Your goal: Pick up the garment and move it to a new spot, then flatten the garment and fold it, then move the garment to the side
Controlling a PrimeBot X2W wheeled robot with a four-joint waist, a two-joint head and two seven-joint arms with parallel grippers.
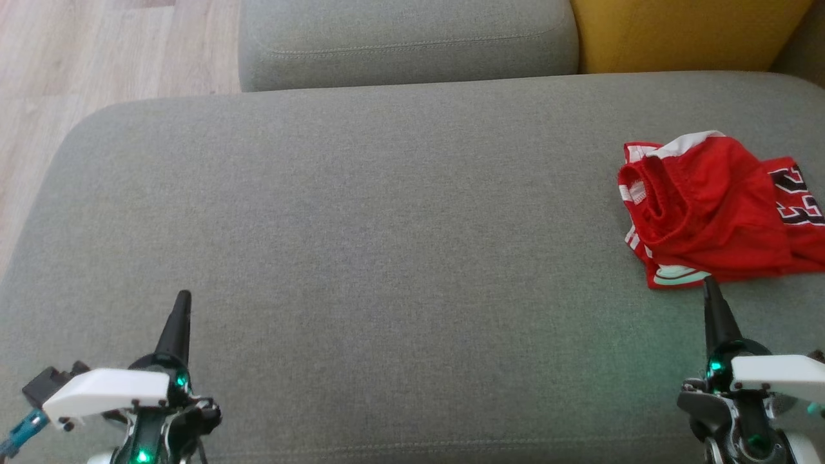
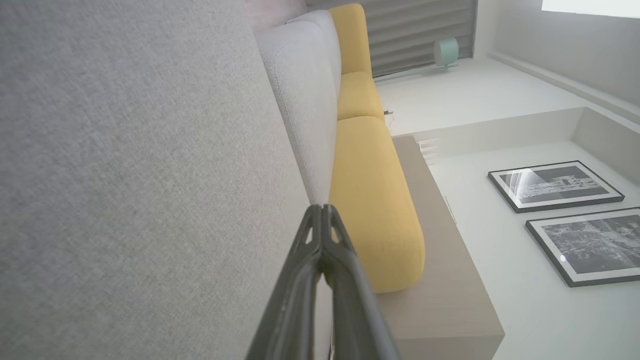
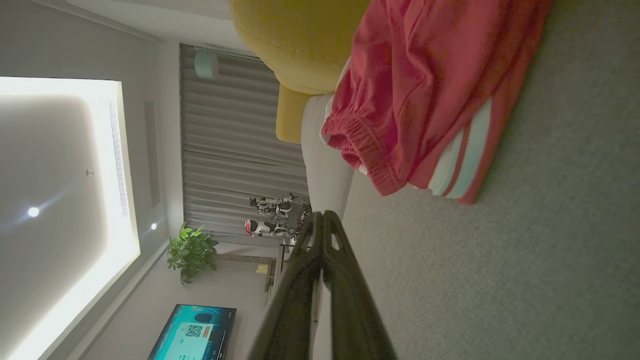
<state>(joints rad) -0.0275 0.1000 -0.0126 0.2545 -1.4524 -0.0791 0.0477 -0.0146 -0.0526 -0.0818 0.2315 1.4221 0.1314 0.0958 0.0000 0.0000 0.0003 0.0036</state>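
Note:
The garment (image 1: 715, 209) is a pair of red shorts with white stripes and a black-and-white print, lying loosely folded at the right side of the grey sofa seat (image 1: 387, 258). In the right wrist view the garment (image 3: 430, 90) lies up and to the right of the fingertips. My right gripper (image 1: 709, 282) is shut and empty, its tip just short of the garment's near hem; it appears again as the right gripper (image 3: 323, 215). My left gripper (image 1: 184, 296) is shut and empty over the seat's near left part, far from the garment, and also visible as the left gripper (image 2: 324, 207).
A grey back cushion (image 1: 406, 42) and a yellow cushion (image 1: 683, 32) stand behind the seat. Wooden floor (image 1: 77, 71) lies beyond the seat's rounded left edge. Wide bare upholstery stretches between the two grippers.

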